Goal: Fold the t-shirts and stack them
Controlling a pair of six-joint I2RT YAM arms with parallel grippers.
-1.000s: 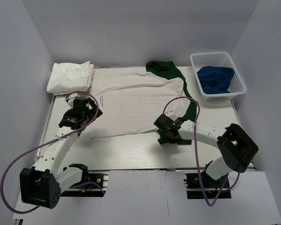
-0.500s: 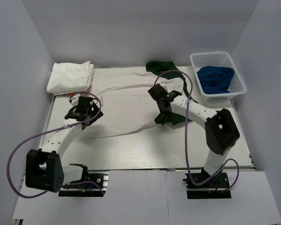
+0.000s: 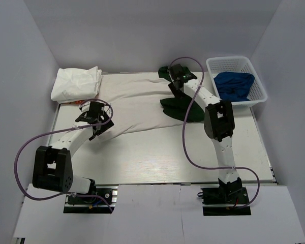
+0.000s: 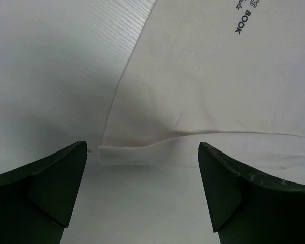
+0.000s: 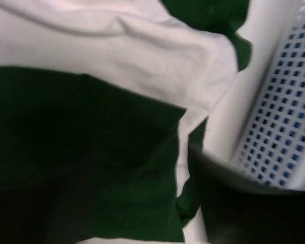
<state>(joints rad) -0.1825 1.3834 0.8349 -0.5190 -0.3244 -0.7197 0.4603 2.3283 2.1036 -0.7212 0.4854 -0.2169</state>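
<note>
A white t-shirt (image 3: pixel 137 104) with dark green sleeves lies spread across the back of the table. Its right green sleeve (image 3: pixel 182 108) is folded over onto the white body. My right gripper (image 3: pixel 178 83) hovers over the collar end, open; one blurred finger (image 5: pixel 239 203) shows beside the green cloth (image 5: pixel 91 168), and nothing is gripped. At the shirt's left hem my left gripper (image 3: pixel 94 119) is open, the hem corner (image 4: pixel 123 154) lying just ahead of its fingers. A folded white t-shirt bundle (image 3: pixel 76 84) rests at the back left.
A white plastic basket (image 3: pixel 254 76) holding blue cloth (image 3: pixel 234 85) stands at the back right, close to my right gripper. Purple cables loop from both arms. Grey walls enclose the table on three sides.
My right arm swung from the front middle to the back, carried the green sleeve over onto the shirt and opened. The left gripper came down a little, still open.
</note>
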